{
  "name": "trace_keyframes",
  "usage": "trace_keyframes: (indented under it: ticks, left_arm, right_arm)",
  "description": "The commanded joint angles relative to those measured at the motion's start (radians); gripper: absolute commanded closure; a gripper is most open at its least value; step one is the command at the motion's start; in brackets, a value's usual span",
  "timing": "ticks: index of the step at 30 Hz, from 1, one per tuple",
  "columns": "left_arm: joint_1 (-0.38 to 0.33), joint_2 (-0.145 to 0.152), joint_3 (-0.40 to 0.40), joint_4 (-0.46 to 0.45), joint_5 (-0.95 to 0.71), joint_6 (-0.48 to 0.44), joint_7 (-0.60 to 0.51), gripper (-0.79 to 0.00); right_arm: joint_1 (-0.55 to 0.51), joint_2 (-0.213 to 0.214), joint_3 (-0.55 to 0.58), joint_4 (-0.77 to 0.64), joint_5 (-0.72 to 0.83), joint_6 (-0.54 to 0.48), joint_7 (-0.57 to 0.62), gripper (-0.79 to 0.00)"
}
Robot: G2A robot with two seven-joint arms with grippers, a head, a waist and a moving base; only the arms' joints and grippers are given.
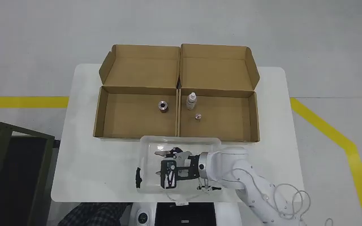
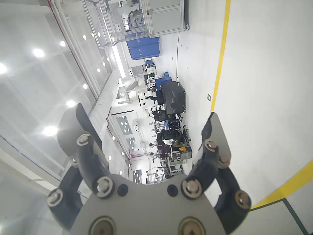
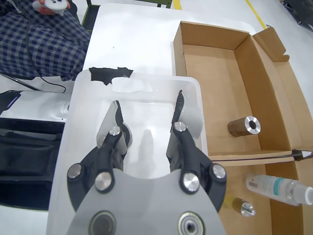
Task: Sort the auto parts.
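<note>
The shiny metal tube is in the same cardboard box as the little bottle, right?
No. The metal tube sits by itself in one cardboard box. The bottle is in the neighbouring box, beside a small metal part. The top view shows it.

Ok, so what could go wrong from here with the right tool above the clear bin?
The right tool is open, but the round part shows behind one finger, not clearly between the two. Closing could miss it or push it away. The other finger is still well above the clear bin and might catch its wall on the way down, shifting the bin.
</note>
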Motion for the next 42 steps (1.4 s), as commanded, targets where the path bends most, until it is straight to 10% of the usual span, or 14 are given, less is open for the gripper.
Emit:
trace_keyframes:
  ticks: [1,9,42]
  left_arm:
    - [0.000,0.000,0.000,0.000,0.000,0.000,0.000,-0.785]
    - [0.000,0.000,0.000,0.000,0.000,0.000,0.000,-0.785]
    - [0.000,0.000,0.000,0.000,0.000,0.000,0.000,-0.785]
  right_arm:
    - [-0.012,0.005,0.003,0.000,-0.004,-0.015,-0.007,-0.416]
    - [-0.053,0.027,0.023,-0.006,-0.032,-0.063,-0.029,-0.536]
    - [0.024,0.034,-0.094,0.181,-0.141,-0.007,-0.138,-0.533]
